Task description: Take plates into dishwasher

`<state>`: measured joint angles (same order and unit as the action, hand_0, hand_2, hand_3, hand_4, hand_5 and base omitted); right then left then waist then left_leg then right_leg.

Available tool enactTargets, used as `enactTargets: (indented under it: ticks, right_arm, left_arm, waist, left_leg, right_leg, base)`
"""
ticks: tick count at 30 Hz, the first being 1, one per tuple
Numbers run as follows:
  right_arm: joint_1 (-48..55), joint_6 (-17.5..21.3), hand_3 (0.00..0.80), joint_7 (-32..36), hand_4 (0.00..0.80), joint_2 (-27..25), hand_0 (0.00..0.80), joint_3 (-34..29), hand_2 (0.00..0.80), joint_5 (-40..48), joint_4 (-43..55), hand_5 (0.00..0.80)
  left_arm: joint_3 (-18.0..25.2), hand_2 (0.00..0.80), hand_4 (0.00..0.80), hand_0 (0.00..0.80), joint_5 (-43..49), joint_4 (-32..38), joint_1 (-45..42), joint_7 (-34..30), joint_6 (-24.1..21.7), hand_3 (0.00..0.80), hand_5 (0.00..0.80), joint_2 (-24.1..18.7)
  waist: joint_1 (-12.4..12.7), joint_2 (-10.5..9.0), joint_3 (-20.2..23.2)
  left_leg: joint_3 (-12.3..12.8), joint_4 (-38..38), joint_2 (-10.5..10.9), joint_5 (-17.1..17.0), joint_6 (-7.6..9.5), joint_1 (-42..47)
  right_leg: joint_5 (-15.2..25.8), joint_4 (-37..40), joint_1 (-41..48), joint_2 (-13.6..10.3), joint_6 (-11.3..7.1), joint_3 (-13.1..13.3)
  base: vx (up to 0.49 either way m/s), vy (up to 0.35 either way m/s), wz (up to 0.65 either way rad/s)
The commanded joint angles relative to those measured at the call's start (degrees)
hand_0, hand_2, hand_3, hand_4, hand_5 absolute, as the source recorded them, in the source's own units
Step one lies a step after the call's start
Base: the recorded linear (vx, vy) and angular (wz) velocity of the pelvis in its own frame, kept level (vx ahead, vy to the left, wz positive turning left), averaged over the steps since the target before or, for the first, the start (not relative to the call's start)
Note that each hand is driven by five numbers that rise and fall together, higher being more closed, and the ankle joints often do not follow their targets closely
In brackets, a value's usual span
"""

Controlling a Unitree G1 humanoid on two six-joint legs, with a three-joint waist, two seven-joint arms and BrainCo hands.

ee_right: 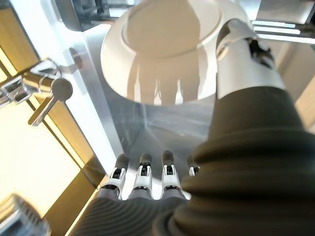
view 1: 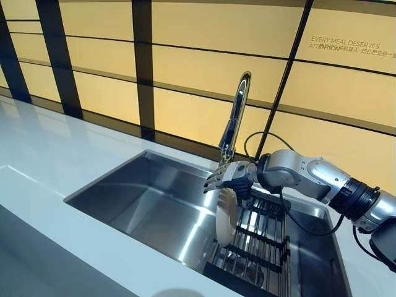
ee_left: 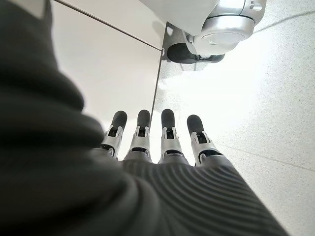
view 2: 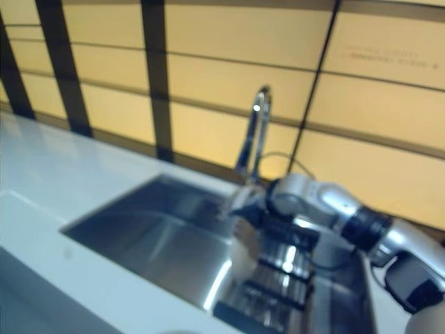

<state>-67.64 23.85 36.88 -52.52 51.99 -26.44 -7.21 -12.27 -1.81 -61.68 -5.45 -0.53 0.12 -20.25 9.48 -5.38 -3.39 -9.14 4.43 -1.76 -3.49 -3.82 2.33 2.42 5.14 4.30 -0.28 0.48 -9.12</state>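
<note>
White bench [view 1: 49, 185] to the left, steel sink [view 1: 148, 204] sunk into it. Left hand [ee_left: 157, 142] down by the floor, fingers straight and relaxed, holding nothing. White plate [view 1: 226, 216] standing on edge in the dark rack [view 1: 260, 247] at the sink's right end, below the tap [view 1: 235, 117]. Right hand [view 1: 226, 178] just above the plate's upper rim, fingers straight, thumb [ee_right: 241, 54] beside the rim; contact unclear

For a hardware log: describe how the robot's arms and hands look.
The right arm is silver-grey with rounded joints, a black ribbed band and thin black cable. The right hand and left hand have silver fingers with dark tips and dark ribbed covers.
</note>
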Motion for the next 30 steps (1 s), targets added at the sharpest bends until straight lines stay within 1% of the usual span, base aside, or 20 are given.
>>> enactTargets:
  ticks: [1, 11, 19, 30]
  right_arm:
    - [-1.75, 0.99, 0.0, -2.19, 0.0, -1.79, 0.0, 2.0, 0.0, -0.05, -1.59, 0.0]
    - [-1.26, 2.38, 0.0, -1.64, 0.0, -1.46, 0.0, 2.44, 0.0, -0.29, -1.35, 0.0]
    - [-1.23, 1.69, 0.0, -1.31, 0.0, -1.47, 0.0, 2.96, 0.0, 0.86, 0.23, 0.0]
    - [-1.23, 1.71, 0.0, -1.6, 0.0, -1.62, 0.0, 3.2, 0.0, 1.22, 0.3, 0.0]
  left_arm:
    - [-1.13, 0.0, 0.0, 0.0, 0.61, -1.51, 2.63, -0.53, -2.02, 0.0, 0.0, -1.7]
    - [-1.57, 0.0, 0.0, 0.0, 0.63, -1.18, 3.14, -0.35, -1.66, 0.0, 0.0, -1.86]
    - [-1.74, 0.0, 0.0, 0.0, 0.71, -1.11, 3.36, -0.5, -1.69, 0.0, 0.0, -1.92]
    - [-1.47, 0.0, 0.0, 0.0, 0.8, -1.23, 3.55, -0.28, -1.82, 0.0, 0.0, -2.35]
  waist:
    - [2.2, -2.29, 0.28]
    - [2.05, -2.75, 0.07]
    - [2.13, -3.31, -0.15]
    - [2.13, -3.9, -0.36]
  left_leg:
    - [1.45, 0.57, 0.54, 0.27, 1.19, -0.65]
    - [1.65, 0.57, 0.44, 0.36, 1.25, -0.82]
    - [1.73, 0.57, 0.41, 0.41, 1.31, -1.01]
    - [1.88, 0.57, 0.28, 0.44, 1.32, -1.36]
  right_leg:
    - [-1.51, -0.14, 1.64, -2.03, -2.71, -2.58]
    - [-1.43, -0.14, 1.27, -1.87, -2.71, -2.2]
    - [-1.3, -0.14, 0.99, -1.67, -2.69, -2.01]
    - [-1.16, -0.14, 0.52, -1.53, -2.73, -1.79]
  base:
    - [0.0, 0.0, 0.0]
    - [0.0, 0.0, 0.0]
    - [0.0, 0.0, 0.0]
    - [0.0, 0.0, 0.0]
